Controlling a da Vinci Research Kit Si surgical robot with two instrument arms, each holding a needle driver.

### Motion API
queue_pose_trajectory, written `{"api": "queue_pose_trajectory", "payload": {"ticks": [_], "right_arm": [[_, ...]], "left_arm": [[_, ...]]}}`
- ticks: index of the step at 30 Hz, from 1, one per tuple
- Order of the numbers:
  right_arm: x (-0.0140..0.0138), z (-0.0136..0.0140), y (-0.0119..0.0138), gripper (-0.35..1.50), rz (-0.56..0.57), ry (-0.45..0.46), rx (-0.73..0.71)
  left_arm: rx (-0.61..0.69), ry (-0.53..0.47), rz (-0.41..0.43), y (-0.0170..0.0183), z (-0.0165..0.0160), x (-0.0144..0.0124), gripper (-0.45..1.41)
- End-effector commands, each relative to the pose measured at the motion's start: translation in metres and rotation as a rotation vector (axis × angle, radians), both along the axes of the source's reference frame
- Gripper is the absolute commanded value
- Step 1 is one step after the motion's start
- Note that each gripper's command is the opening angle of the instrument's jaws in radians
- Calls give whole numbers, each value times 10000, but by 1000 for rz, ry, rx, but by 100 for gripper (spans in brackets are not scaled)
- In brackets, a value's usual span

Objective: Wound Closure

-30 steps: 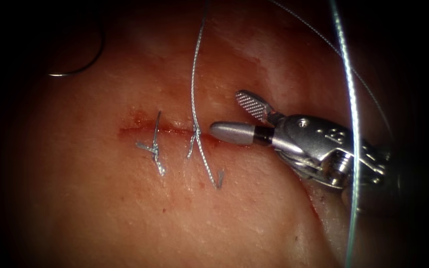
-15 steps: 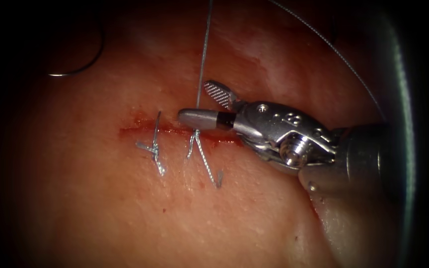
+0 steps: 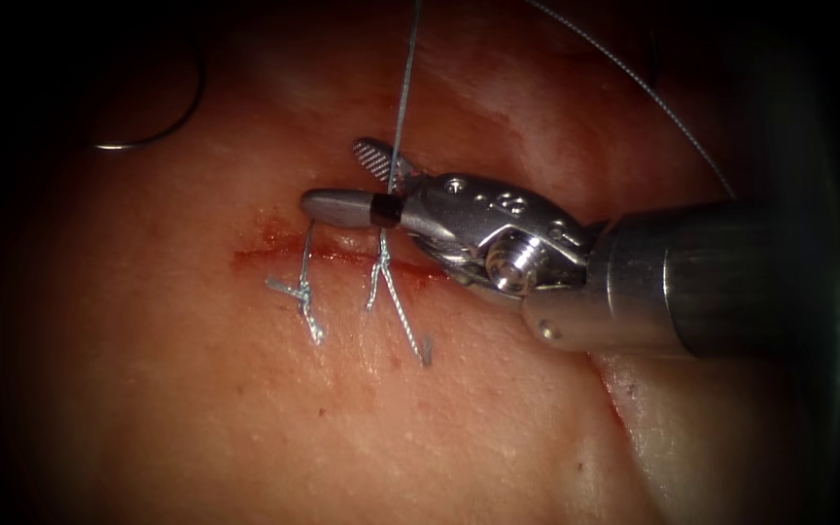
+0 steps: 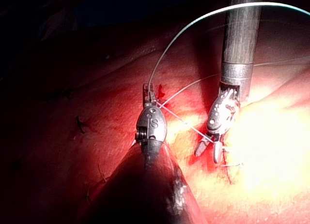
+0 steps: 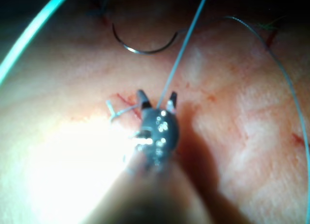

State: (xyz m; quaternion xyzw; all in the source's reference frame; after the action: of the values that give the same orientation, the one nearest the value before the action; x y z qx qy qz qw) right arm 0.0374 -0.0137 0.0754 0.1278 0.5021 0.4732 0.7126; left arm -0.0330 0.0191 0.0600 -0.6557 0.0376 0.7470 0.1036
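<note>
Over the cut [image 3: 342,257] you've got two stitches tied, your right tool [image 3: 357,180] spread around the standing thread [image 3: 402,87], left tool [image 4: 150,92] pinching thread, needle [image 3: 162,126] lying free.

Curved needle [image 3: 153,122] lies free on tissue [image 3: 245,408].

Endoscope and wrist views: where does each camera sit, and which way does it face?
Endoscope view: above and in front, facing the cut; shows the right tool, jaws open astride the thread.
Left wrist view: along its shaft at the left tool, shut on thread.
Right wrist view: along its shaft at the right tool's open jaws.
Shared: endoscope and right wrist views both show the needle lying free on the tissue.
</note>
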Motion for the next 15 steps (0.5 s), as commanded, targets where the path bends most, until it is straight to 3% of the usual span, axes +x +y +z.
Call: {"api": "queue_pose_trajectory", "payload": {"ticks": [1, 10, 13, 15], "right_arm": [[11, 7, -2, 133, -5, 4, -3], [23, 12, 0, 131, -8, 5, -4], [23, 11, 1, 126, -10, 10, -4], [22, 10, 1, 111, -12, 11, -10]], "left_arm": [[-4, -1, -1, 4, 4, -6, -45], [-6, -6, 3, 1, -4, -12, -45], [-6, -6, 3, 1, -4, -12, -45], [-6, -7, 4, 0, -4, -12, -45]]}}
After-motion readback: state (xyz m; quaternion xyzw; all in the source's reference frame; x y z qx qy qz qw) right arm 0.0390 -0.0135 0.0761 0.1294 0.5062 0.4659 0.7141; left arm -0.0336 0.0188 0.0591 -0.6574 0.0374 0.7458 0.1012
